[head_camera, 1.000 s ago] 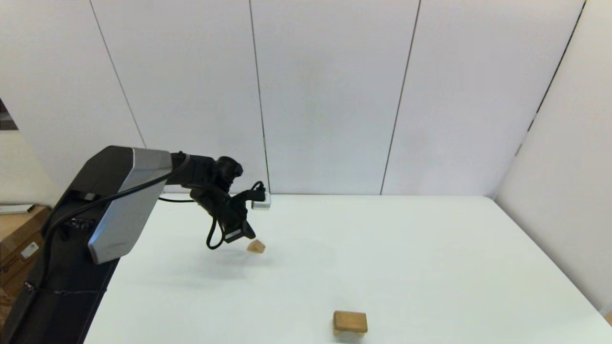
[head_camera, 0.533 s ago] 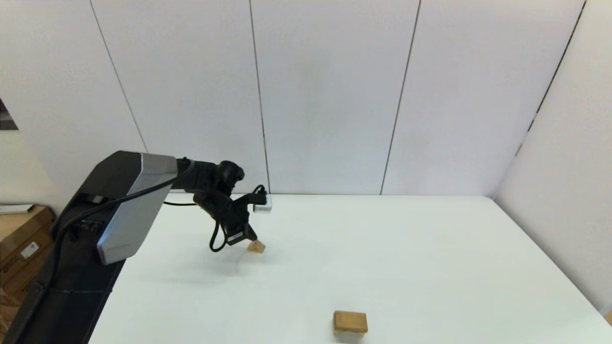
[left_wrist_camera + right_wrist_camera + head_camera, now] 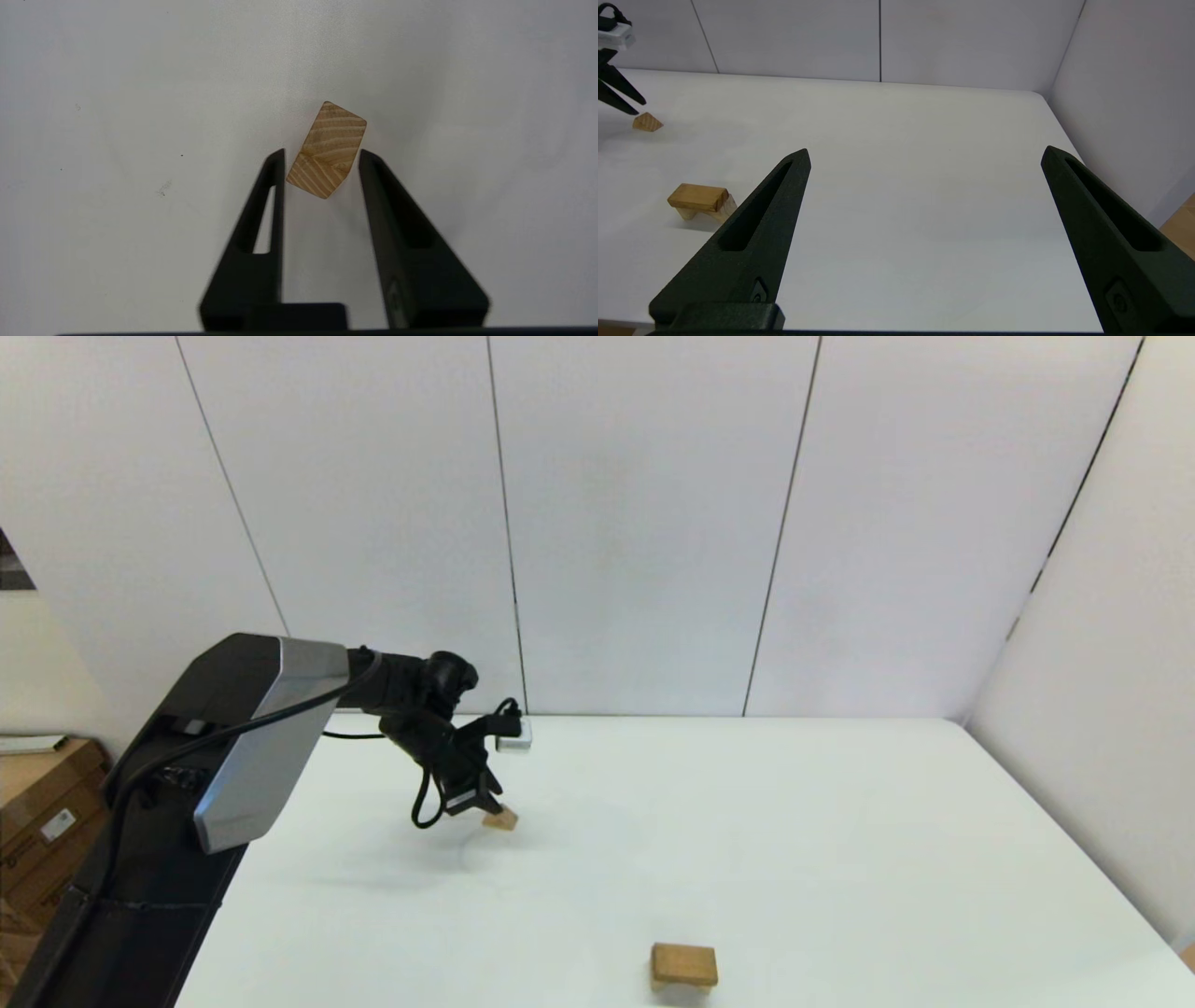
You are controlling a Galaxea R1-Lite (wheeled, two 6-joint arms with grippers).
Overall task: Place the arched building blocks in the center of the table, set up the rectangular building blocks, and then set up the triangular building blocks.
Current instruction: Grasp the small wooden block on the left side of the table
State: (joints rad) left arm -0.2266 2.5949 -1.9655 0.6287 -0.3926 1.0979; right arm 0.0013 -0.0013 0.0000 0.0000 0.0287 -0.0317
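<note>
Left gripper (image 3: 321,156) hung low over the wedge (image 3: 327,149) left of frame centre, jaws narrowly parted astride it, right gripper (image 3: 924,154) parked, jaws wide, stacked slab (image 3: 684,963) bottom centre.

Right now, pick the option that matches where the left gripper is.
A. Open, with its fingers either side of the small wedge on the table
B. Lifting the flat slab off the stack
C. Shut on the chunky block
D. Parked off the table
A: the left gripper is open, one finger on each side of the small wedge, which lies on the table.
</note>
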